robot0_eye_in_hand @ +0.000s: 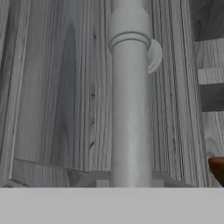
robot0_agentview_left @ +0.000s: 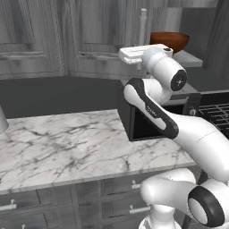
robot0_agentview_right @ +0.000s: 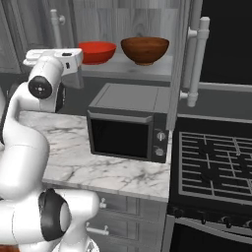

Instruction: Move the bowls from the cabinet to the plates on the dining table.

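Observation:
The cabinet (robot0_agentview_right: 147, 19) stands partly open, and its grey shelf (robot0_agentview_right: 128, 69) holds both bowls. The red bowl (robot0_agentview_right: 98, 51) is on the left and the brown bowl (robot0_agentview_right: 145, 50) on the right. The brown bowl (robot0_agentview_left: 170, 40) also shows behind my arm and at the right edge of the hand view (robot0_eye_in_hand: 217, 168). My gripper (robot0_eye_in_hand: 129, 183) is shut on the left cabinet door's bar handle (robot0_eye_in_hand: 129, 100), one fingertip on each side of it. My white hand (robot0_agentview_left: 134, 54) (robot0_agentview_right: 59, 58) sits just left of the red bowl, at shelf height. The plates and the dining table are out of view.
A black microwave (robot0_agentview_right: 128, 130) stands on the marble counter (robot0_agentview_left: 58, 143) directly under the shelf. The right cabinet door hangs open with its long handle (robot0_agentview_right: 197, 59) above a black stove (robot0_agentview_right: 216, 162). Drawers (robot0_agentview_left: 112, 201) run below the counter edge.

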Motion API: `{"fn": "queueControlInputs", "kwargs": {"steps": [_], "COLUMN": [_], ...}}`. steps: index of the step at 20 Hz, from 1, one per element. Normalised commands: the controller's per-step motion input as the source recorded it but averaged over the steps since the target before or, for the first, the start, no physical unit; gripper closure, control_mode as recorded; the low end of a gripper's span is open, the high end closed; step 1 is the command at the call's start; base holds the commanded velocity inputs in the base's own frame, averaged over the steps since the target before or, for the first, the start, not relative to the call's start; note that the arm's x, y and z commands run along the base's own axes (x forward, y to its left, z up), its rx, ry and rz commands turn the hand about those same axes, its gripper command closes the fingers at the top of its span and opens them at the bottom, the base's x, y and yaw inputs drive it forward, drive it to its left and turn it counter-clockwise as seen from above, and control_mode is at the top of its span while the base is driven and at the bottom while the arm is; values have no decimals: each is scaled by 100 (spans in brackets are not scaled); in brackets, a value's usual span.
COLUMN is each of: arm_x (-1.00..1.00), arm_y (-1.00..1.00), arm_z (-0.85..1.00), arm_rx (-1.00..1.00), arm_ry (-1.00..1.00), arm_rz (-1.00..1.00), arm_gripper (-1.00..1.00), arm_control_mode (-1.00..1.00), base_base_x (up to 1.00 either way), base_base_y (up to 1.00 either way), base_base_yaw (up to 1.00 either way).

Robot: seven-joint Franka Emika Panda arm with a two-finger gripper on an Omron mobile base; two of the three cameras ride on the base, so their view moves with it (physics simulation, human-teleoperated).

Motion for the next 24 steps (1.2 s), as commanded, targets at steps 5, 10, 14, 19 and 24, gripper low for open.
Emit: {"fn": "queueControlInputs", "kwargs": {"steps": [5, 10, 14, 19, 24], "arm_x": [-50, -49, -43, -44, -44], "arm_y": [48, 45, 30, 33, 34], "arm_z": [-4, -5, -9, -9, -11], "arm_rx": [0, 0, 0, 0, 0], "arm_ry": [-2, -2, -1, -1, 0], "arm_rz": [-3, -4, -10, -9, -9], "arm_gripper": [100, 100, 100, 100, -100], "arm_control_mode": [-100, -100, -100, -100, -100], "base_base_x": [0, 0, 0, 0, 0], "base_base_y": [0, 0, 0, 0, 0], "base_base_yaw": [0, 0, 0, 0, 0]}}
